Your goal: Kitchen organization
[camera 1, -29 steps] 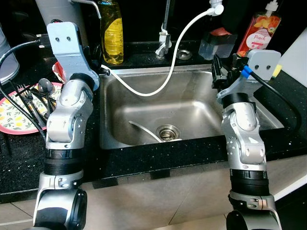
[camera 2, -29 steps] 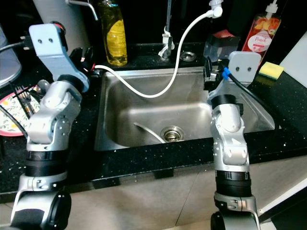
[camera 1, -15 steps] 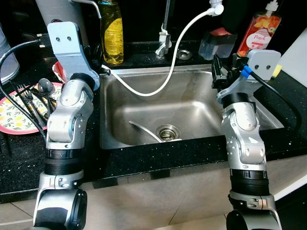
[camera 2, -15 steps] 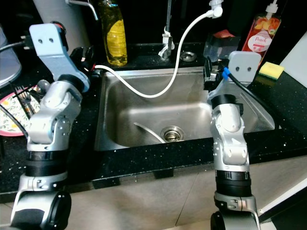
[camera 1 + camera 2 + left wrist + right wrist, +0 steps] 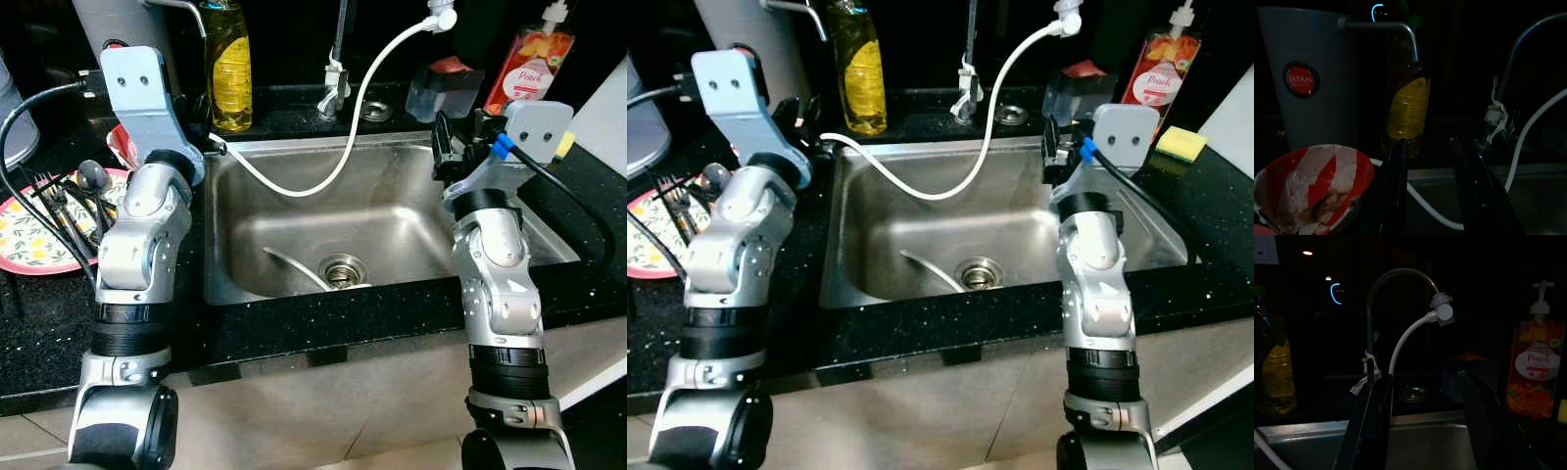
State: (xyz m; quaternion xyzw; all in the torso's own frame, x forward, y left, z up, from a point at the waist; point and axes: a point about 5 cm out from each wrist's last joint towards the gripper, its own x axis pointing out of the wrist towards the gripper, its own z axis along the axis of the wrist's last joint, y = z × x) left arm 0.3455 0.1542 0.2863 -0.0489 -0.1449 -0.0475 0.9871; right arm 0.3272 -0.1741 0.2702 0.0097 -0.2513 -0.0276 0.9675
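Progress: nil so far, I judge. My left gripper (image 5: 1432,191) and right gripper (image 5: 1425,426) both spread, holding nothing. Red-striped paper cup (image 5: 1312,188), floral plate w/ cutlery (image 5: 29,240) untouched.

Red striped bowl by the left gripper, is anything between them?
Nothing visible. The bowl sits just beside the open left gripper, on the counter at the sink's left rim. The white hose runs past on the sink side, not between them.

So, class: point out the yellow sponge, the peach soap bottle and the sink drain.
yellow sponge (image 5: 1181,143), right eye view, top face.
peach soap bottle (image 5: 530,69), left eye view, label.
sink drain (image 5: 342,269), left eye view, metal ring.
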